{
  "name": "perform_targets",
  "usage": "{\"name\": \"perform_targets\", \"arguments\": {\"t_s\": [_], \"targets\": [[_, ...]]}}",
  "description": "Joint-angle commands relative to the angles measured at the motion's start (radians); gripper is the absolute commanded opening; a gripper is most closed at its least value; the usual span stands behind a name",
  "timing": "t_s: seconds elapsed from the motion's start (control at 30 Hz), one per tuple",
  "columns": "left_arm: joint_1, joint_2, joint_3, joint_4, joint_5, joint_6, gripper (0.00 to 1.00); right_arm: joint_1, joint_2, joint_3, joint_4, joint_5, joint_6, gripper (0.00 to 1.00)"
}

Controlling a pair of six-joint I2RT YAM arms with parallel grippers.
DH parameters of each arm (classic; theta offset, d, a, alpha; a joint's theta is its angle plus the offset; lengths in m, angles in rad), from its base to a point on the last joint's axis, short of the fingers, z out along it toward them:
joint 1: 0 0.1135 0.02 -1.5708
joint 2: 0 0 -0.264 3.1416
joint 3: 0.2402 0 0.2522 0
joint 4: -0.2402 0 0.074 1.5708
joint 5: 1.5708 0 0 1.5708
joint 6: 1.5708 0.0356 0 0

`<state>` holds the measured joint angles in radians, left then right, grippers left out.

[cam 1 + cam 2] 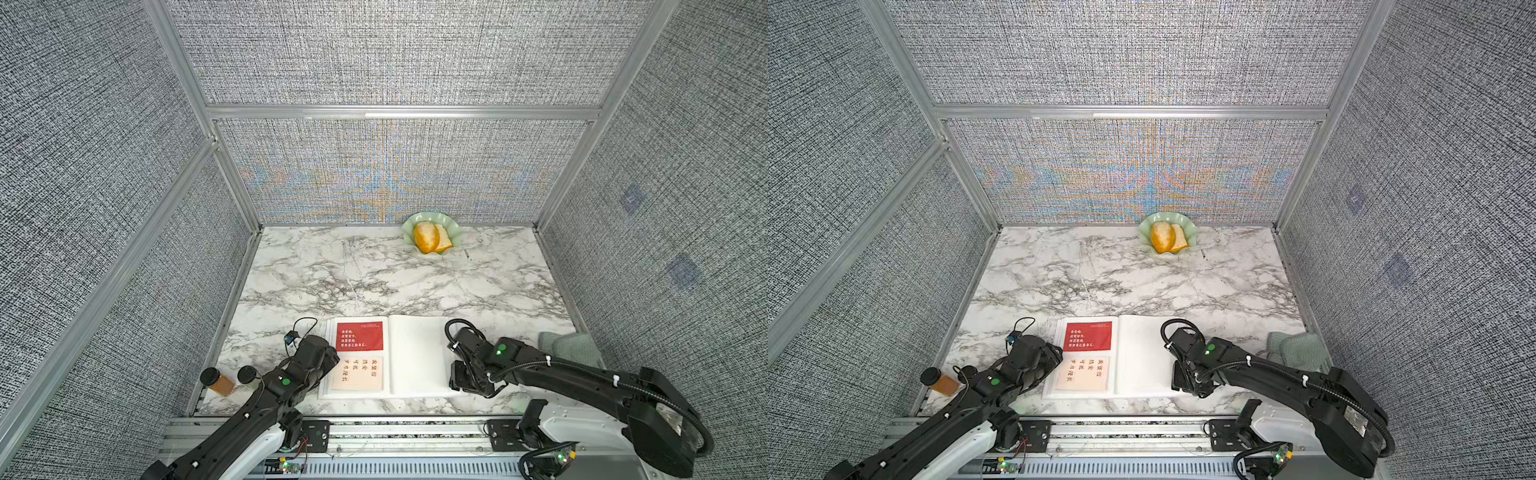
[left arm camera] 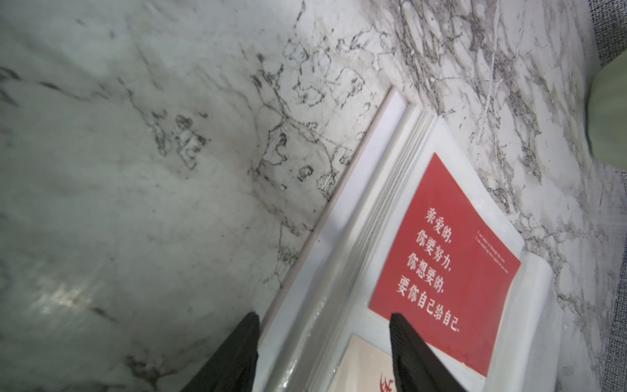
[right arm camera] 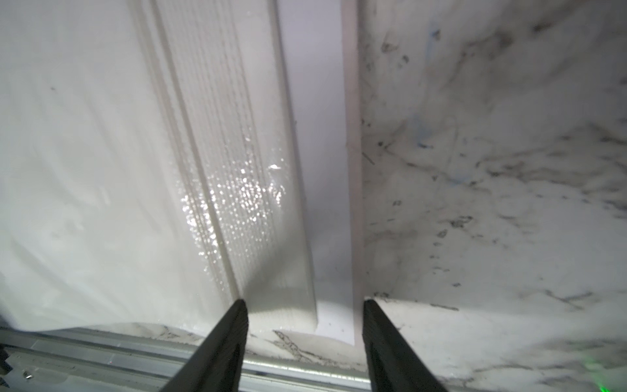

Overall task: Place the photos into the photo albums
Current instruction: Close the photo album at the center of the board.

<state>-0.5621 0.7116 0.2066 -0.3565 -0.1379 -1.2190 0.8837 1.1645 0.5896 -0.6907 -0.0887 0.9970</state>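
The photo album [image 1: 415, 357] [image 1: 1142, 357] lies open near the table's front edge. Its left page holds two photos. One is red with white text [image 1: 360, 336] [image 2: 451, 264], and a cream one with red-brown characters [image 1: 358, 373] [image 2: 366, 366] sits nearer the front. The right page is plain white. My left gripper [image 2: 324, 315] [image 1: 326, 365] is open, its jaws standing astride the album's left edge. My right gripper [image 3: 304, 302] [image 1: 456, 374] is open over the album's right edge [image 3: 351, 203] at the front corner. Neither holds anything.
A pale green bowl [image 1: 455, 230] with bread stands at the back wall. Two black-lidded jars [image 1: 216, 380] [image 1: 248, 374] sit at the front left beside my left arm. A green cloth [image 1: 569, 347] lies at the right. An aluminium rail [image 1: 415, 428] runs along the front.
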Motion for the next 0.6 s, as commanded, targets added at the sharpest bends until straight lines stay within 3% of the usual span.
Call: {"name": "perform_targets", "arguments": {"t_s": [0.0, 0.3, 0.57], "targets": [[-0.003, 0.012, -0.011, -0.075, 0.084, 0.001, 0.63, -0.002, -0.014, 0.024, 0.093, -0.021, 0.019, 0.56], [-0.005, 0.048, -0.007, -0.025, 0.110, 0.024, 0.61, -0.012, -0.041, 0.100, 0.016, 0.009, -0.016, 0.56], [-0.023, 0.181, 0.034, 0.078, 0.153, 0.088, 0.61, -0.056, -0.072, 0.166, -0.036, 0.010, -0.057, 0.56]]}}
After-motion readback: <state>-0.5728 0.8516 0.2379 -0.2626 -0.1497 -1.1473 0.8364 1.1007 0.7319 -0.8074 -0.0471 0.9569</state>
